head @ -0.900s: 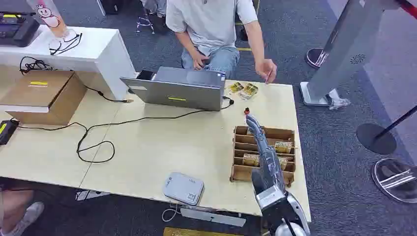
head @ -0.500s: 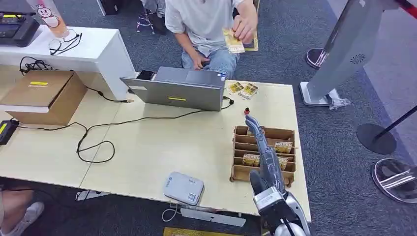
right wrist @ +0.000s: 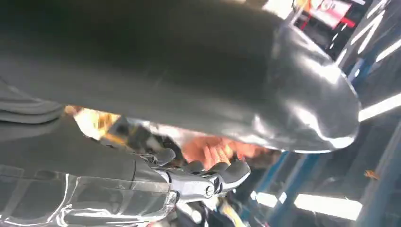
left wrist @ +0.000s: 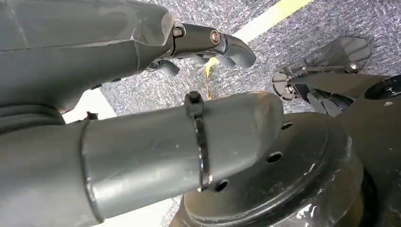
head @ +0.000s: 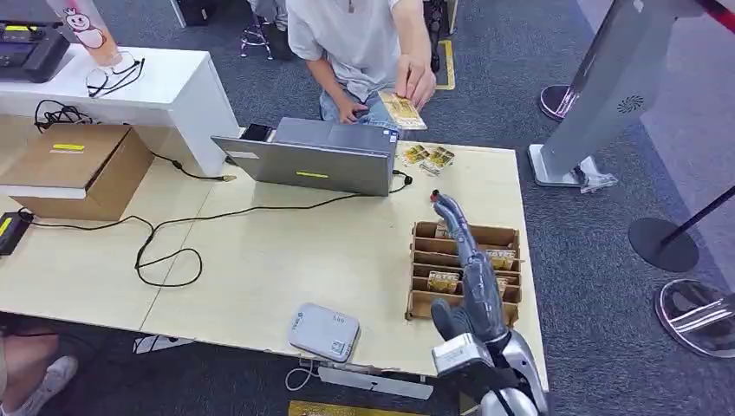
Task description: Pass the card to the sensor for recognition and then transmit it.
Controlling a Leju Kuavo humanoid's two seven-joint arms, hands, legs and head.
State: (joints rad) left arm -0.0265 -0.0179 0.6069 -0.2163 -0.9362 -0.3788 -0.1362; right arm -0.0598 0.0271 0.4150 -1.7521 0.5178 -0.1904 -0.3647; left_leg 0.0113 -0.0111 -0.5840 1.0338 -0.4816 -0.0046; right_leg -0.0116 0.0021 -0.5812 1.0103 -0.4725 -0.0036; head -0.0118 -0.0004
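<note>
Head view shows the right hand (head: pixel 468 260) stretched out flat above the cardboard card rack (head: pixel 465 270), fingers extended toward the far side of the table (head: pixel 260 251) and holding nothing; whether it touches the rack cannot be told. A card (head: pixel 404 110) sits in the person's hand (head: pixel 416 80) beyond the laptop (head: pixel 316 156), well apart from the robot. More cards (head: pixel 428 158) lie on the table by the laptop, and the grey sensor (head: pixel 323 332) rests at the near table edge. Left wrist view shows the left hand (left wrist: pixel 142 94) over carpet, fingers loosely curled and parted around nothing.
</note>
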